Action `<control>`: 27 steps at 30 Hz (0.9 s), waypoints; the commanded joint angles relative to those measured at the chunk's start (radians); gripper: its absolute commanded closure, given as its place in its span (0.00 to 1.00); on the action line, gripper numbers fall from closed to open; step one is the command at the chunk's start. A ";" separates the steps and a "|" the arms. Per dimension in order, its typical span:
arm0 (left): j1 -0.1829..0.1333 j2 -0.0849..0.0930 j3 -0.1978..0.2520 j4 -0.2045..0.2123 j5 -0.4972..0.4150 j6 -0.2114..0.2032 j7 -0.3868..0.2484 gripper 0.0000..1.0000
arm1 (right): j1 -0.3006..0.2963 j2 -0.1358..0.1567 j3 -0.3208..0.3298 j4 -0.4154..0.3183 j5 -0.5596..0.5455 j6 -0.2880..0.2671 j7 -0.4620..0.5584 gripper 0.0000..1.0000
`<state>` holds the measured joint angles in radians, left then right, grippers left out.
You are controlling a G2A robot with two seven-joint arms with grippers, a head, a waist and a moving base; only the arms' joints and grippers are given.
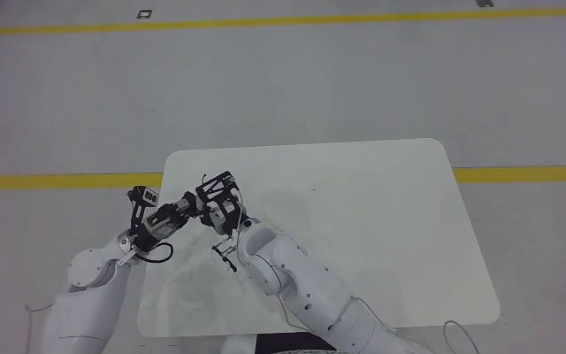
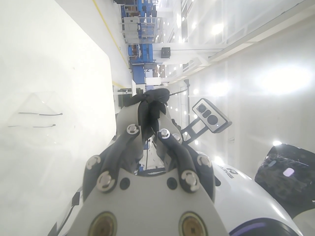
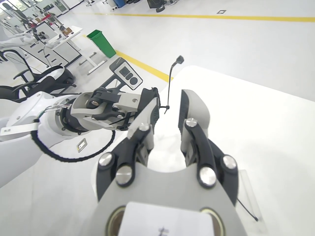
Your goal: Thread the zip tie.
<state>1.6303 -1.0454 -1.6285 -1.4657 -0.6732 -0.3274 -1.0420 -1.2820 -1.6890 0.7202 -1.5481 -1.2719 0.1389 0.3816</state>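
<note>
- Currently my left gripper [image 3: 156, 105] is pinched closed over the left edge of the table [image 1: 371, 230]. Its black pads are pressed flat together on the low end of the tie [image 3: 169, 87].
- From that pinch the tie stands nearly upright, a thin black plastic strap. It is straight for most of its length, and the top bends over into a small thicker tip. A short nub sticks out sideways where the strap leaves the left fingertips.
- My right gripper [image 3: 169, 104] is slightly open and has hold of nothing. Its two grey wedge-shaped fingers sit on either side of the upright strap. I cannot tell whether either one touches it.
- The right gripper's pads [image 3: 184, 106] are black ribbed rubber set into smooth pale shells, hinged on dark links with round metal pins.
- In the top view the two grippers meet tip to tip. My left arm comes in from off the table's left side and my right arm from the near edge.
- The table is a smooth, matte white slab with rounded corners.
- Spare ties [image 2: 49, 114] lie flat on the table, well apart from the grippers. They are two thin dark strands, roughly parallel, each with a tiny knob at one end, and they rest on a clear sheet [image 2: 34, 99] with faint glossy edges.
- The right wrist view shows another thin black strand on clear film just behind my right gripper.
</note>
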 commanded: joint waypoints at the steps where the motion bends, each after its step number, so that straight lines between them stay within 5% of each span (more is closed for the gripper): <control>1: -0.001 0.001 0.000 0.001 -0.002 0.000 0.000 1.00 | -0.002 0.001 0.001 -0.003 -0.003 0.000 0.000 0.00; 11: -0.013 0.007 -0.039 0.031 -0.092 0.057 -0.019 1.00 | -0.040 0.013 0.028 -0.042 -0.053 0.012 -0.027 0.00; 19: -0.026 0.015 -0.080 0.063 -0.280 0.230 -0.170 1.00 | -0.085 0.029 0.066 -0.075 -0.082 0.007 -0.036 0.00; 27: -0.023 0.022 -0.096 0.081 -0.368 0.364 -0.292 1.00 | -0.090 0.031 0.065 -0.068 -0.095 0.020 -0.055 0.00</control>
<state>1.6069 -1.0237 -1.7237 -1.3856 -1.0333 0.0215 -1.3211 -1.3724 -1.6582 0.7859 -1.6181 -1.3644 0.1575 0.3324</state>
